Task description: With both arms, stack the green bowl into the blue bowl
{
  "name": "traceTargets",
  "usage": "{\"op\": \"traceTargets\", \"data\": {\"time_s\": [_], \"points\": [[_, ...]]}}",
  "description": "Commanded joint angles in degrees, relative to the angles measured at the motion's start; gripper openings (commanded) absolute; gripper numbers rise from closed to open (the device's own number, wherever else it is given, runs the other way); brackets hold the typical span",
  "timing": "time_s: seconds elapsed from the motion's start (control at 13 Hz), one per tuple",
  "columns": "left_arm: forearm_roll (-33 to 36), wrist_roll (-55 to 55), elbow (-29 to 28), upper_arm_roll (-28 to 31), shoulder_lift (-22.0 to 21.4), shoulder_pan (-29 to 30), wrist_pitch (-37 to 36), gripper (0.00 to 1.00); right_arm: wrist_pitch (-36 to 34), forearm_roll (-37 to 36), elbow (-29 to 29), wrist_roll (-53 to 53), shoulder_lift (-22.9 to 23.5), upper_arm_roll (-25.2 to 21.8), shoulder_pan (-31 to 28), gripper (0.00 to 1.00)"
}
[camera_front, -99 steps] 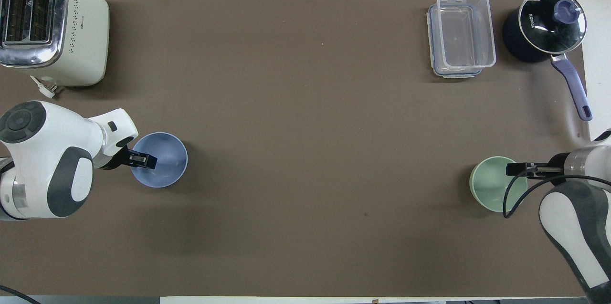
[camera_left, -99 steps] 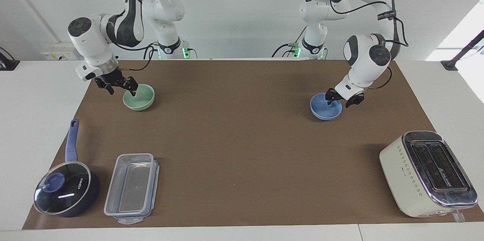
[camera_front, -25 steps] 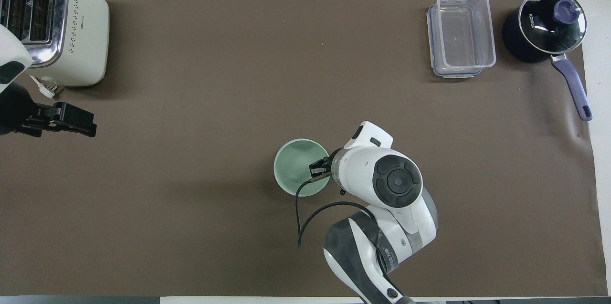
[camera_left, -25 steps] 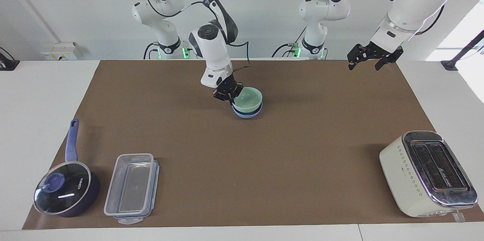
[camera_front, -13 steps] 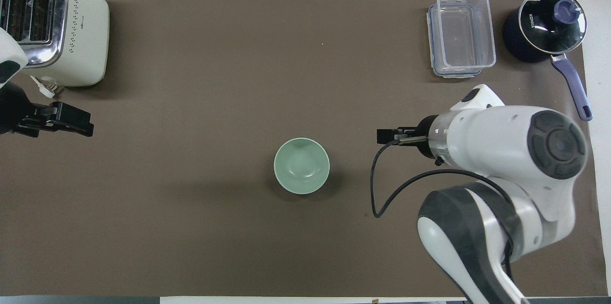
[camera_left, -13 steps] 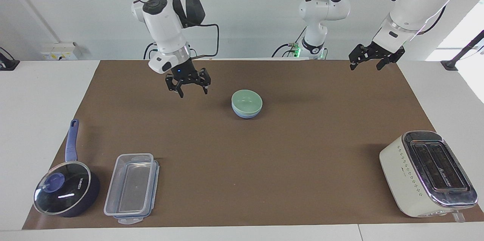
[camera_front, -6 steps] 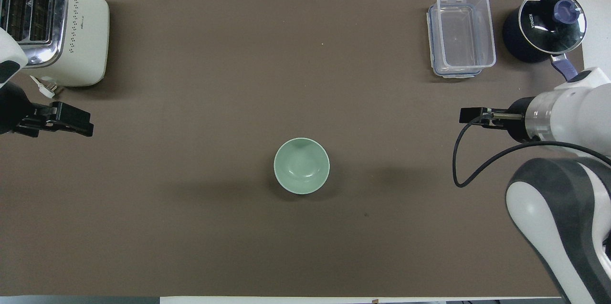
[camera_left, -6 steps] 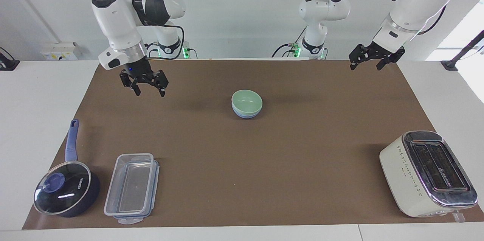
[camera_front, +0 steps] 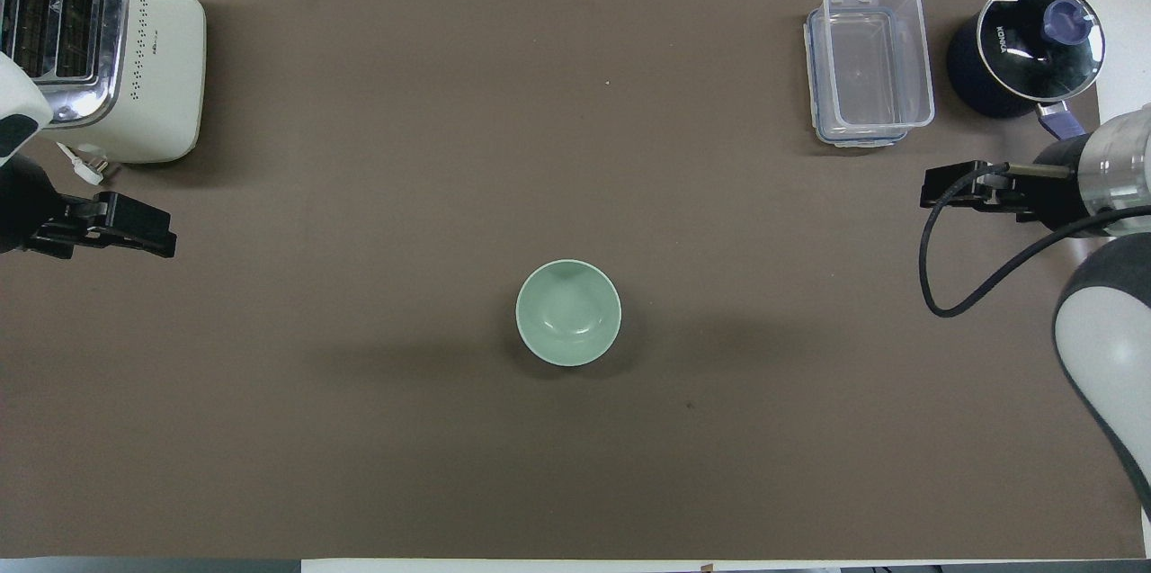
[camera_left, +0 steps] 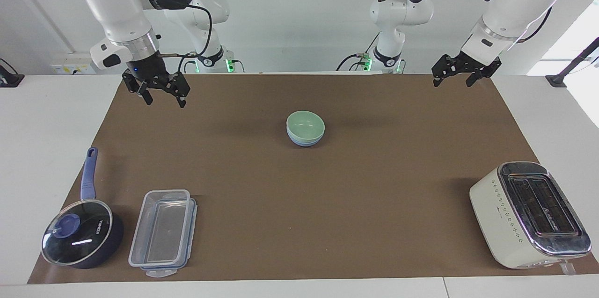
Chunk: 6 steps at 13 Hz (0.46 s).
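table: white, w/ brown mat on top
mid mat: blue bowl, green bowl nested in it
right arm's end: saucepan, clear container
left arm's end: toaster

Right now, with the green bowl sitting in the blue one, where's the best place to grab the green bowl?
Probably by its rim, from straight above. The green bowl sits upright, nested in the blue bowl, which covers only the bottom of its wall, so the thin rim stands free. One finger inside and one outside should pinch it. Both the left gripper and right gripper hang apart from it.
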Motion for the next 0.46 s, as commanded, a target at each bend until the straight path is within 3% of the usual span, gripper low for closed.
{"op": "traceTargets", "data": {"time_s": [0.0, 0.38], "points": [[1.29, 0.1, -0.9, 0.04, -1.14, 0.14, -0.07, 1.0, -4.2, -1.02, 5.78, -2.16, 2.43, 0.49, -1.16, 1.0], [1.29, 0.1, -0.99, 0.04, -1.14, 0.14, -0.07, 1.0, -12.28, -2.33, 11.41, -3.14, 3.92, 0.49, -1.42, 1.0]]}}
